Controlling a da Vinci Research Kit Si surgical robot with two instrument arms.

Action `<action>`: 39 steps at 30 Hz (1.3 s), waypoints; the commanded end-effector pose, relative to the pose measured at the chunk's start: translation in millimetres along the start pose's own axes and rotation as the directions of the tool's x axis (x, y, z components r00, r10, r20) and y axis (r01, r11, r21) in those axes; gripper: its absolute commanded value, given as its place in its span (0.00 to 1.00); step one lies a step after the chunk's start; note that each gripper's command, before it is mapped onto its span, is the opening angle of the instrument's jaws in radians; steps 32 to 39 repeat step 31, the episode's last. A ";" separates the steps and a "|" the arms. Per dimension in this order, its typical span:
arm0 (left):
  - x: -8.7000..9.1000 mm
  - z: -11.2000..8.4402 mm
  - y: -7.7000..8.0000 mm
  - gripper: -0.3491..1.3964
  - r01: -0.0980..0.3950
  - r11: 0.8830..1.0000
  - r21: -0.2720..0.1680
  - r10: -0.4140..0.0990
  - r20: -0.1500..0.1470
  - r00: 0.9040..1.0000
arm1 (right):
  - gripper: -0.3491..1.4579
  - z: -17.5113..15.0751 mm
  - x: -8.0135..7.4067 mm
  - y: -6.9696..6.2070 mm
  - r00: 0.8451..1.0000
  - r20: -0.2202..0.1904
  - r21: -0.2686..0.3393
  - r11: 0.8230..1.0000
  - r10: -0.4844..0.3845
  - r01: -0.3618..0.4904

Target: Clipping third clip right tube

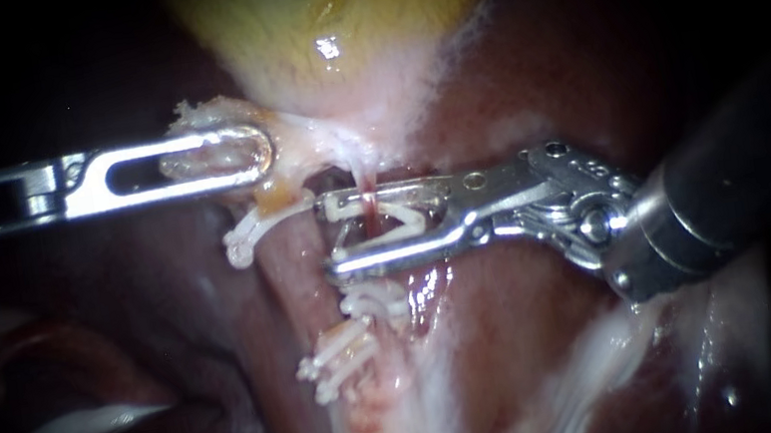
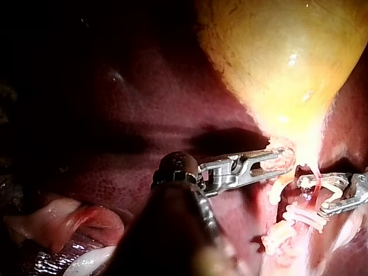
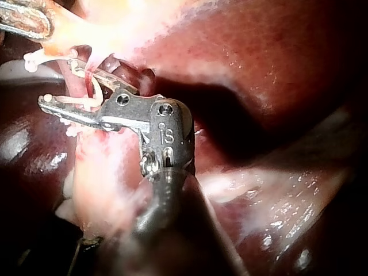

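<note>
Placement mattered most here. The right instrument, its shaft at the right of the endoscope view, carried a white clip in its hand. Both jaws bore on the clip's legs while the clip itself stood spread in a V. The right tube, a thin red strand below the gallbladder, ran between those legs, nearer the tips than the hinge. The left instrument had its hand closed on pale tissue at the gallbladder's neck, which I judged was keeping the strand stretched. Seated clips lay just below the lower jaw.

To do it well, I judged that both leg tips should be checked to sit clear past the far side of the tube. The hand should be square to the strand and apart from the seated clips and the liver. Only then should it squeeze, slowly, with the left pull unchanged.
</note>
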 end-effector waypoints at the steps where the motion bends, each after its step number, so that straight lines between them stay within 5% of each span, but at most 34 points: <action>1: 0.0 0.0 0.0 0.00 0.000 1.000 0.000 0.000 0.000 1.000 | 0.37 -0.2 0.0 -0.1 0.999 0.000 -0.002 0.999 0.033 -0.033; 7: 0.1 0.0 0.0 0.00 0.000 1.000 -0.001 0.000 0.001 1.000 | 0.00 -1.5 -0.1 0.0 0.996 -0.014 -0.046 0.995 0.085 -0.086; 11: 0.1 0.1 0.1 0.00 0.000 1.000 -0.001 0.000 0.001 1.000 | 0.00 -2.1 0.1 1.0 0.995 -0.027 -0.074 0.992 0.096 -0.098; 17: 0.1 0.1 0.1 0.00 -0.001 1.000 -0.001 0.001 0.001 1.000 | 0.00 -2.7 0.0 1.3 0.995 0.009 -0.127 0.987 0.098 -0.096; 39: 0.2 0.1 0.1 0.00 -0.001 1.000 -0.001 0.001 0.002 1.000 | 0.00 -2.7 0.1 1.3 0.995 0.013 -0.132 0.987 0.099 -0.097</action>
